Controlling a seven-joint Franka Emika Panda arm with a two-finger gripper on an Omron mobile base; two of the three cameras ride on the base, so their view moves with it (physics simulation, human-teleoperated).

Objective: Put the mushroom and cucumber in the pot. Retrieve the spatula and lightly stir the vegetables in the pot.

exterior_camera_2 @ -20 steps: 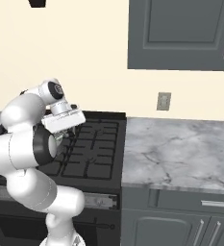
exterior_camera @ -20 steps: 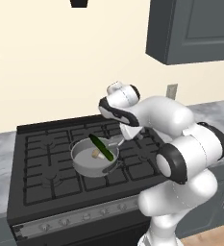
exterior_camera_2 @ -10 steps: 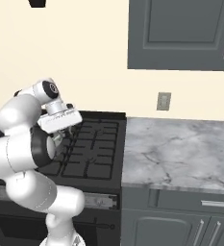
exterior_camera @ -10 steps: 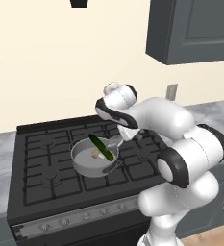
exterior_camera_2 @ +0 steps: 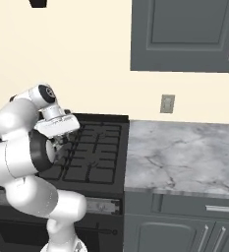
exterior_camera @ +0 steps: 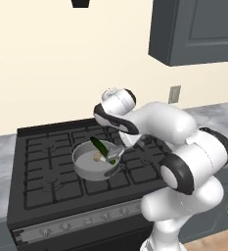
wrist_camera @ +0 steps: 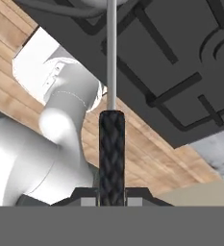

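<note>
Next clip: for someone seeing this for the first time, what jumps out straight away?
The big white arm bent over the black stove, its claw shut on the spatula by the black handle. Then the grey pot on the stove's middle grates, with the dark green cucumber leaning on its far rim and the beige mushroom inside.
</note>
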